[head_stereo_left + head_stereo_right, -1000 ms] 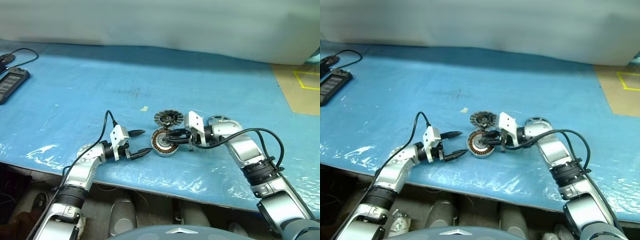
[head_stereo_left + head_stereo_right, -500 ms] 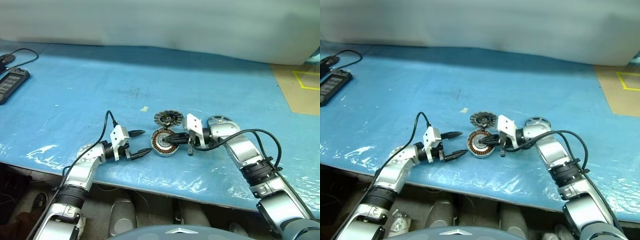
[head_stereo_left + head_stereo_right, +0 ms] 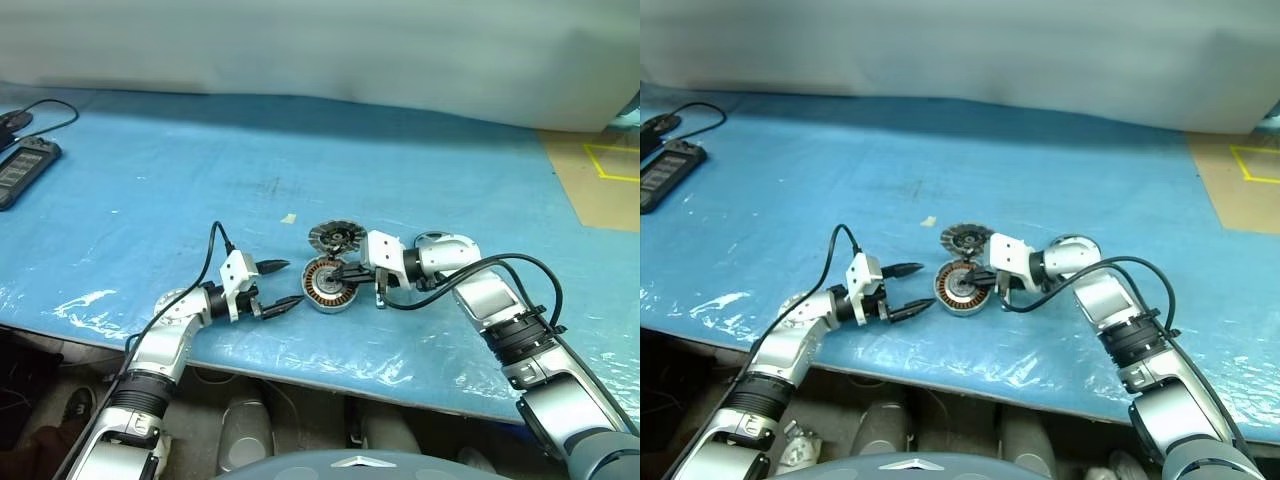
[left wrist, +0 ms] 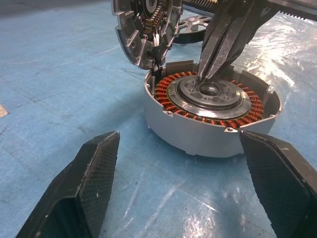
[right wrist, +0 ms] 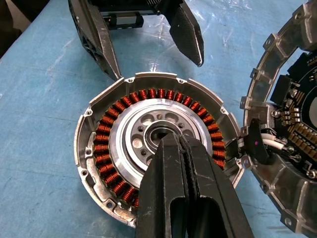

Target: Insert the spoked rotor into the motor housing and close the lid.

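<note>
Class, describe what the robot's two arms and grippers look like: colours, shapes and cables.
Both arms are silver-grey metal segments with black ribbed joints. Each carries a white wrist block and a looping black cable. The left gripper and right gripper each have two tapered black fingers with finely textured pads.

- Left arm reaches in low from the left, forearm angled toward the centre.
- Left gripper (image 3: 277, 285) points roughly level, forward and to the right; its two black fingers (image 4: 89, 188) stand wide apart, holding nothing.
- Right arm comes in from the right, elbow bent, wrist turned hard toward the left.
- Right gripper (image 3: 343, 271) tilts downward, pointing left; its fingers (image 5: 185, 193) are pressed together, tips facing the left gripper.
</note>
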